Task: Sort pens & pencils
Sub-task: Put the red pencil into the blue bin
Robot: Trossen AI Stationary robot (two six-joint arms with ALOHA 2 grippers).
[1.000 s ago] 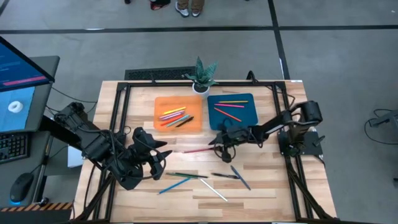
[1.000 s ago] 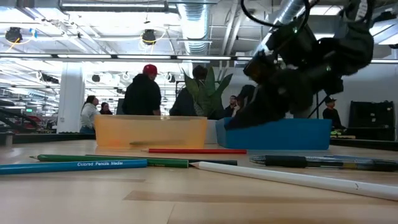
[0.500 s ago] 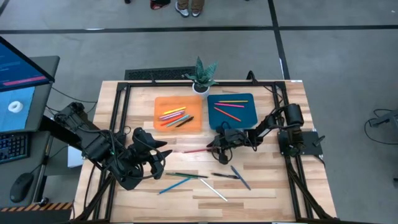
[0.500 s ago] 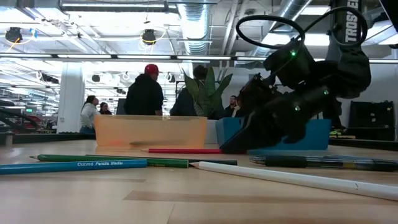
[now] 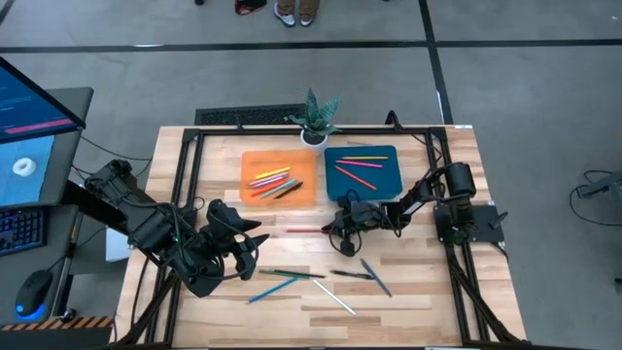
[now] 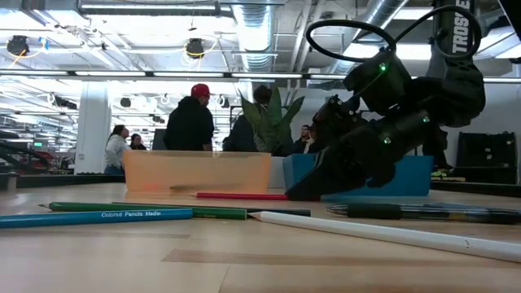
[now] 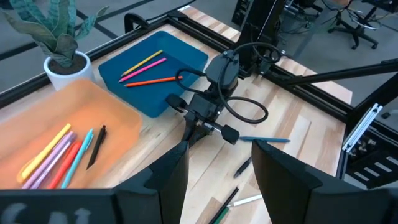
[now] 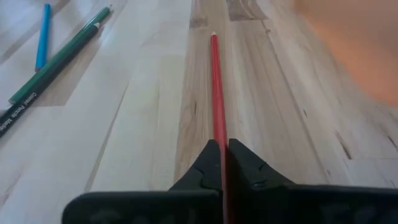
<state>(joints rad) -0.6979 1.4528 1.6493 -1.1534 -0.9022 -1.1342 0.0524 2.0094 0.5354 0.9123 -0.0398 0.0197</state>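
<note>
Bright, even overhead light; ceiling lamps [image 6: 194, 47] glare in the low view, where the near white pencil [image 6: 391, 234] blurs. Shadows are soft and short. The orange tray [image 8: 348, 43] is unfocused in the right wrist view

One camera hung high above and looked straight down at the whole wooden table [image 5: 408, 292], while another sat right at table height and looked across it into the room behind. The camera on the left arm looked from farther back across the orange tray [image 7: 62, 124] and blue tray [image 7: 155, 68]. The camera on the right arm was very close to the wood, and it shared the red pencil [image 8: 216, 87] with the high [image 5: 303, 230] and low [image 6: 240, 196] cameras.
</note>
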